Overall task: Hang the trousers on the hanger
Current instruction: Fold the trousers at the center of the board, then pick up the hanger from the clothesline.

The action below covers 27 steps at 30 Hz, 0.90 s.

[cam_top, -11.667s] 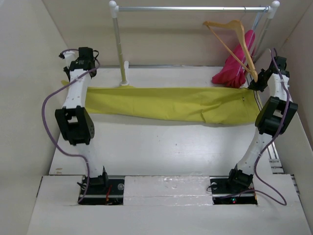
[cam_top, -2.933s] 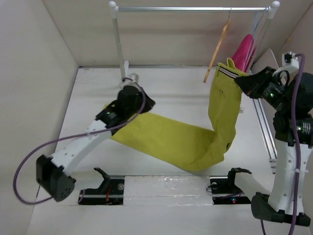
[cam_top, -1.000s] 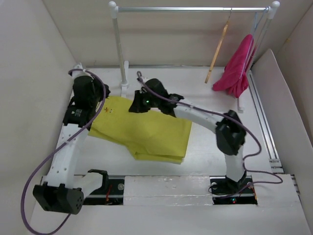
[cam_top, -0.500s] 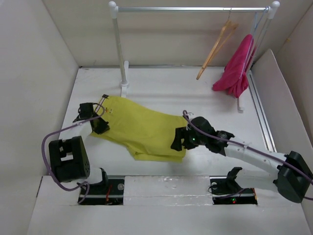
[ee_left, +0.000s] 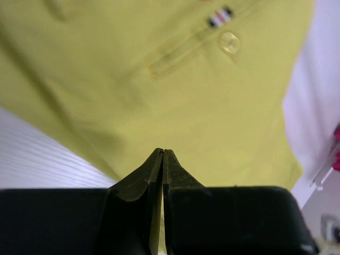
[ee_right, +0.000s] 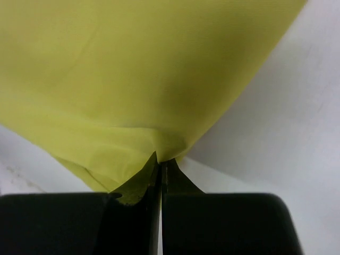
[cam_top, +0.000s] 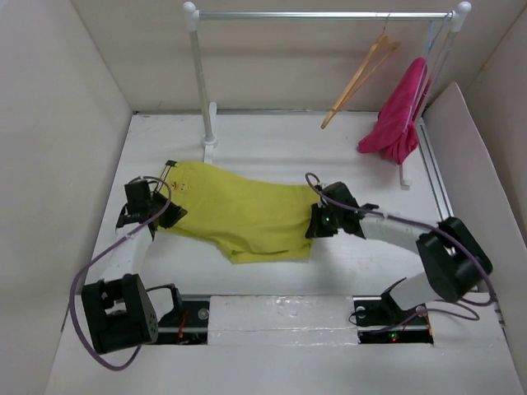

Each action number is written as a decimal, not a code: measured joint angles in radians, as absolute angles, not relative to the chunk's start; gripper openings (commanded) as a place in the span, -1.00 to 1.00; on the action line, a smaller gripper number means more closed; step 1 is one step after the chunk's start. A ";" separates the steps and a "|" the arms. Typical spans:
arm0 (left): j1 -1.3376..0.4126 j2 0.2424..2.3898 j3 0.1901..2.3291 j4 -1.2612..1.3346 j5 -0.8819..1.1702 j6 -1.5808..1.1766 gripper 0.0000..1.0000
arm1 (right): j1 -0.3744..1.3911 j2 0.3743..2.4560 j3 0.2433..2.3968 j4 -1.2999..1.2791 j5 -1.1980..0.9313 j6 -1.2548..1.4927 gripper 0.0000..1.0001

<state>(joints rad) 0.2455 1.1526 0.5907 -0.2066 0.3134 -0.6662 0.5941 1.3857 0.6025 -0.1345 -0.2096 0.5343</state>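
Note:
The yellow-green trousers point(cam_top: 239, 218) lie folded on the white table point(cam_top: 280, 148), left of centre. My left gripper point(cam_top: 171, 216) is shut just above their left edge; in the left wrist view point(ee_left: 162, 152) the cloth point(ee_left: 212, 95) with a button and a striped trim band spreads beyond the closed tips. My right gripper point(cam_top: 312, 228) is shut on their right edge; in the right wrist view point(ee_right: 160, 159) the cloth point(ee_right: 133, 69) puckers where the tips pinch it. The tan wooden hanger point(cam_top: 358, 76) hangs tilted by its hook from the rail, far from both grippers.
The white-and-silver clothes rail point(cam_top: 321, 15) spans the back, with one post point(cam_top: 202, 82) standing just behind the trousers. A magenta-pink garment point(cam_top: 399, 107) hangs at its right end. Walls close in left and right; a metal track point(cam_top: 440, 197) runs along the right.
The right arm has folded back and its gripper has shifted slightly up and right with the cloth. The left gripper has moved a little back. The hanger has swung further left.

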 measured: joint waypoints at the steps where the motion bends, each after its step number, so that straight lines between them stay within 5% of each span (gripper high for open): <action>1: 0.213 1.126 0.591 -0.204 0.315 -0.672 -1.00 | 0.573 1.437 0.656 -0.145 -0.215 0.495 -1.00; 5: 0.003 1.061 0.593 -0.156 0.314 -0.709 -1.00 | 0.492 1.605 0.904 -0.193 -0.233 0.348 -0.99; 8: -0.160 1.098 0.647 -0.142 0.296 -0.721 -1.00 | 0.456 1.641 0.999 -0.204 -0.231 0.278 -0.44; 9: -0.192 1.138 0.686 -0.139 0.285 -0.719 -1.00 | 0.451 1.634 1.002 -0.206 -0.229 0.262 -0.07; 12: -0.213 1.305 0.810 -0.125 0.245 -0.704 -1.00 | 0.445 1.575 0.967 -0.237 -0.236 0.238 0.16; 14: -0.188 1.410 0.861 -0.115 0.213 -0.686 -1.00 | 0.445 1.499 0.912 -0.257 -0.237 0.238 0.11; 17: -0.157 1.518 0.871 -0.133 0.149 -0.664 -1.00 | 0.468 1.378 0.857 -0.307 -0.231 0.249 -0.88; 18: -0.150 1.533 0.862 -0.144 0.130 -0.660 -1.00 | 0.491 1.340 0.851 -0.320 -0.221 0.257 -1.00; 26: -0.241 1.217 0.776 -0.142 0.090 -0.562 -1.00 | 0.753 1.090 1.060 -0.431 -0.165 0.326 -1.00; 27: -0.270 1.177 0.798 -0.134 0.088 -0.547 -1.00 | 0.762 1.079 1.129 -0.457 -0.146 0.327 -0.67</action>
